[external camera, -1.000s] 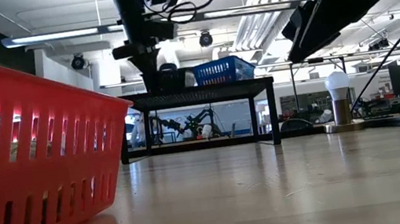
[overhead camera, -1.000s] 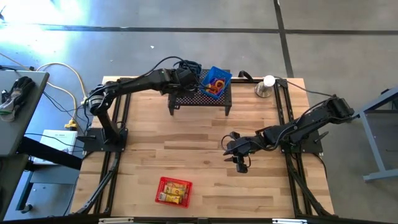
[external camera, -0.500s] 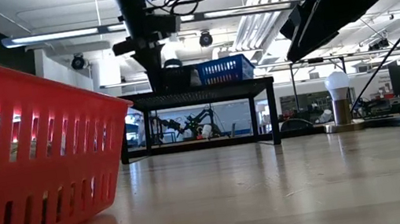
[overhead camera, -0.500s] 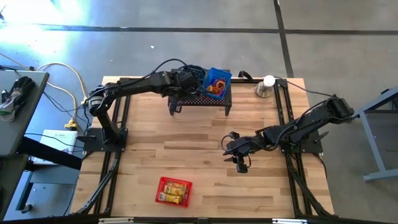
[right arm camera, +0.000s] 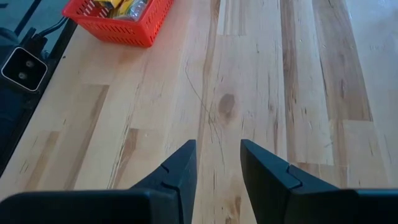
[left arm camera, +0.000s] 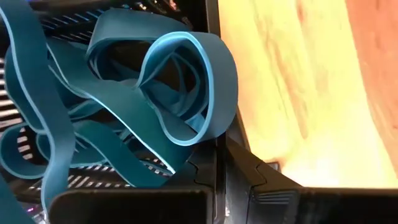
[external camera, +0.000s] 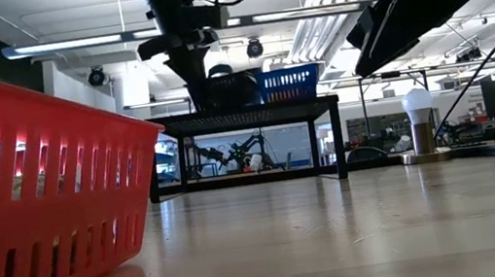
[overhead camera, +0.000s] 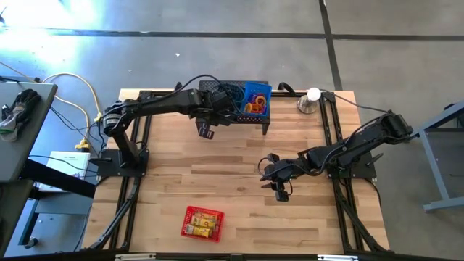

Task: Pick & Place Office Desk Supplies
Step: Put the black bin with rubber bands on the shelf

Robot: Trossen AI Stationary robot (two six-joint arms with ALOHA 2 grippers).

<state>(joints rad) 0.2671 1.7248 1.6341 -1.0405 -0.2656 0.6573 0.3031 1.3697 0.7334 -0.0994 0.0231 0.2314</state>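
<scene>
A tangle of teal band-like loops (left arm camera: 155, 93) lies in a black basket on the top of the black mesh stand (overhead camera: 250, 117) at the table's far middle. My left gripper (left arm camera: 221, 169) is over the stand's left part (overhead camera: 217, 109), shut at the tangle's edge. Right beside it on the stand is a blue basket (overhead camera: 255, 98) holding orange and red rings. My right gripper (right arm camera: 217, 155) hangs open over bare wood at the table's middle right (overhead camera: 279, 177), with nothing between its fingers. My left gripper is shut on the rim of the black basket that holds the teal bands. It comes slanting down from the table's left. How many bands the basket has I cannot tell. The tangle lies slack in the black basket.
A red basket (overhead camera: 201, 222) with yellow blocks stands near the table's front edge, left of the middle. A silver cone with a white ball (overhead camera: 310, 100) stands at the far right. Bare wood lies between the stand and the red basket.
My left gripper has gone toward the table's front edge, staying shut, and the bundle of bands has gone along with it. The blue basket has slid a little to the right and turned squarer to the stand.
</scene>
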